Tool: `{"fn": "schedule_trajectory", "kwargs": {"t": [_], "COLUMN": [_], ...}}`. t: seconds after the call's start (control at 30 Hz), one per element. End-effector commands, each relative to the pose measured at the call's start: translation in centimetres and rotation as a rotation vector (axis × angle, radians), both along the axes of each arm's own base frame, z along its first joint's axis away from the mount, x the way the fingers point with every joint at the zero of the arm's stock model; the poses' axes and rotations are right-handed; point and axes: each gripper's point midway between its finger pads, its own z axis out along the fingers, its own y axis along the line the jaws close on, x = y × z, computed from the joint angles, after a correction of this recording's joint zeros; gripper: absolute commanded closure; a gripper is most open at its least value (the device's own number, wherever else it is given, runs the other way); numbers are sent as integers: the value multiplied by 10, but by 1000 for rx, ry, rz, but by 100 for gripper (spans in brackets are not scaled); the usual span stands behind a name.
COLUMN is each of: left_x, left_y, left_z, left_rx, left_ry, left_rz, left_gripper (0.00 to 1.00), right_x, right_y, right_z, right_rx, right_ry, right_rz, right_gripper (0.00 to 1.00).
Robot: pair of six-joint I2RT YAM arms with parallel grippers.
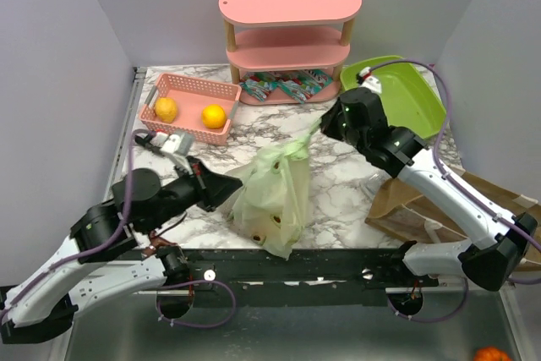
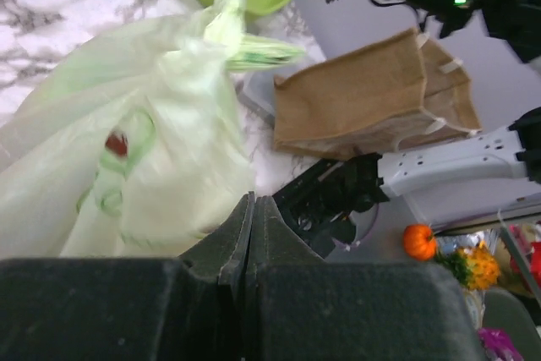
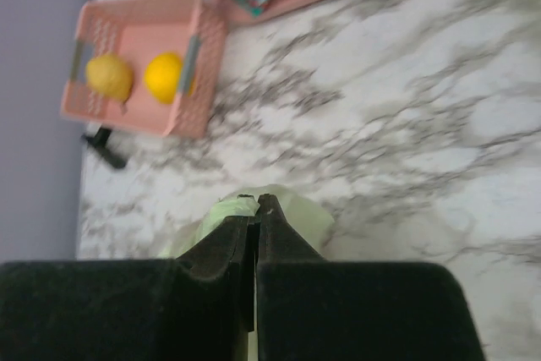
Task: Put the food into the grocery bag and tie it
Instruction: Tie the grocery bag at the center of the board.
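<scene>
The bag [image 1: 270, 196] hangs in the air, bulging and slumped, its top gathered into a twist. From that twist a thin strip of green film runs up and to the right, pulled taut.

The right gripper [image 1: 325, 127] is at the far end of that strip, above and right of the bag. Its jaws are pressed together with a scrap of the pale green film caught between the tips (the wrist view shows it poking out just past them).

The left gripper [image 1: 235, 188] is high up against the bag's left side. Its jaws are fully closed too, the tips touching the film; whether any of it is pinched between them I cannot tell.

Behind the bag stands a pink shelf [image 1: 290, 2], with teal-and-red packets [image 1: 283, 88] on its lowest tier. Behind and left of the bag is a pink basket [image 1: 193, 90] holding two yellow fruits [image 1: 166, 109], apart from each other. A green tray [image 1: 414, 95] lies behind and right of the bag. A paper bag [image 1: 414, 200] lies flat to the bag's right, near but not touching it.
</scene>
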Motion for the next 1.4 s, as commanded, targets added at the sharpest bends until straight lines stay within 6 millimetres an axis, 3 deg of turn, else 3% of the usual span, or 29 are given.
{"fn": "schedule_trajectory", "kwargs": {"t": [0.0,0.17,0.33,0.6,0.67,0.7,0.73,0.9,1.03,1.17,1.27,1.37], "left_x": [-4,4,6,4,10,14,17,40,55,75,88,92], "left_y": [45,53,28,-25,-32,-33,-34,-44,-55,-67,-76,-83], "left_z": [14,14,15,24,21,19,18,10,15,29,32,31], "left_rx": [-48,-7,40,69,91,106,119,175,192,199,189,166], "left_ry": [-51,-73,-70,-69,-48,-38,-30,10,9,-28,-13,3], "left_rz": [118,167,82,-114,-104,-90,-76,-63,-109,-139,-153,-170], "left_gripper": [100,100,97,47,40,38,37,33,31,25,24,24], "right_x": [37,33,29,24,22,22,21,9,-8,-30,-45,-51], "right_y": [-89,-99,-87,-67,-67,-70,-74,-88,-93,-67,-44,-40], "right_z": [-3,3,5,-18,-28,-29,-34,-23,-4,11,1,-19], "right_rx": [-126,-128,-89,-102,-149,-173,-204,-256,-226,-108,-37,-34], "right_ry": [-64,-80,-88,-42,2,20,44,40,36,15,36,85], "right_rz": [-348,-362,-286,-153,-138,-150,-162,-157,-131,41,184,204], "right_gripper": [99,99,99,98,77,57,49,26,24,28,32,36]}}
